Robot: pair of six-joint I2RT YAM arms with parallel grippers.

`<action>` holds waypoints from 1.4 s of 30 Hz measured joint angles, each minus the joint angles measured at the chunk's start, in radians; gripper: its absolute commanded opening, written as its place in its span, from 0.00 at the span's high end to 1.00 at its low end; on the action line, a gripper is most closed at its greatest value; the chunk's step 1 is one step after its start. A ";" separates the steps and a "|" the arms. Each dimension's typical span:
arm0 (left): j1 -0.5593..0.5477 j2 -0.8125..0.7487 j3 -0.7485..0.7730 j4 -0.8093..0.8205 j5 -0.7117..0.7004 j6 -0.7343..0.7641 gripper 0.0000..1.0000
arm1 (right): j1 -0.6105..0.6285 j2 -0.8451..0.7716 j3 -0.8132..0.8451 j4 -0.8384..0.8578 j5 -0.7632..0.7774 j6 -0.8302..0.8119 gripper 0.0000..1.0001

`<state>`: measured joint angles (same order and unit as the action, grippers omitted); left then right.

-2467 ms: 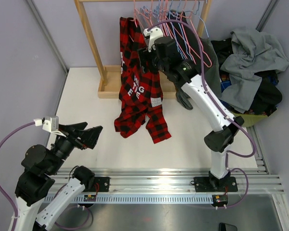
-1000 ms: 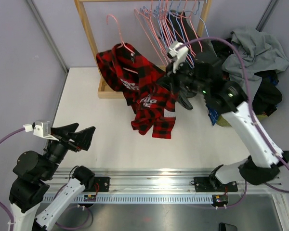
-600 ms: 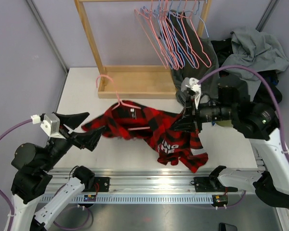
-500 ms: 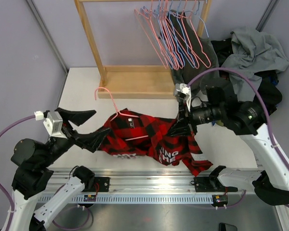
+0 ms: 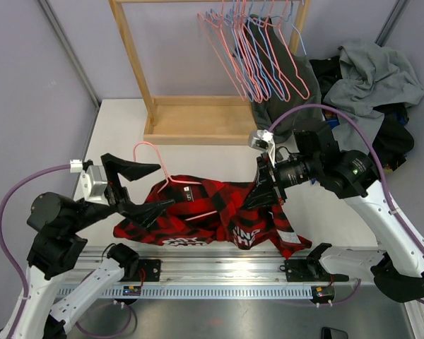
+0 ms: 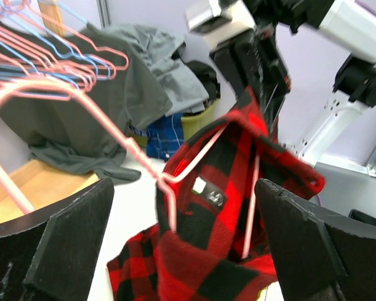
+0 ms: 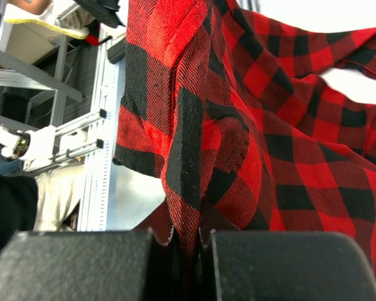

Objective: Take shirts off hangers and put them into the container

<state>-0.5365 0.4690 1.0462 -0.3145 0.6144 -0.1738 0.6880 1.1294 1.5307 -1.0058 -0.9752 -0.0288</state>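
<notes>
In the overhead view, the right gripper (image 5: 260,196) is pinching a fold of the red-and-black plaid shirt (image 5: 205,220), which is hanging in the air over the table with a pink hanger (image 5: 171,178) inside its collar. The left gripper (image 5: 148,189) is standing wide open beside the hanger's neck, holding nothing. In the left wrist view, the spread fingers (image 6: 69,235) are framing the hanger (image 6: 81,103) and the shirt's collar (image 6: 207,194), without touching either, and the yellow-green container (image 6: 197,119) is sitting far behind, under piled clothing. In the right wrist view, the jaws are closing tightly on the plaid cloth (image 7: 238,132), which is spreading out ahead of them.
</notes>
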 measured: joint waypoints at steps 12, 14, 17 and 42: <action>0.000 0.053 -0.052 0.106 0.023 -0.030 0.49 | 0.000 -0.006 -0.053 0.021 -0.068 0.000 1.00; 0.000 0.060 -0.053 0.131 0.032 -0.045 0.58 | 0.000 -0.008 -0.062 0.025 -0.068 -0.001 1.00; 0.000 0.066 -0.053 0.155 0.066 -0.076 0.81 | 0.000 -0.013 -0.075 0.043 -0.063 -0.002 1.00; -0.013 0.119 0.121 -0.179 -0.442 0.055 1.00 | -0.002 0.057 -0.134 0.105 0.309 0.017 0.42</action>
<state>-0.5495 0.5880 1.1671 -0.4931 0.1722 -0.1192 0.6865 1.1862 1.3968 -0.9005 -0.6666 -0.0120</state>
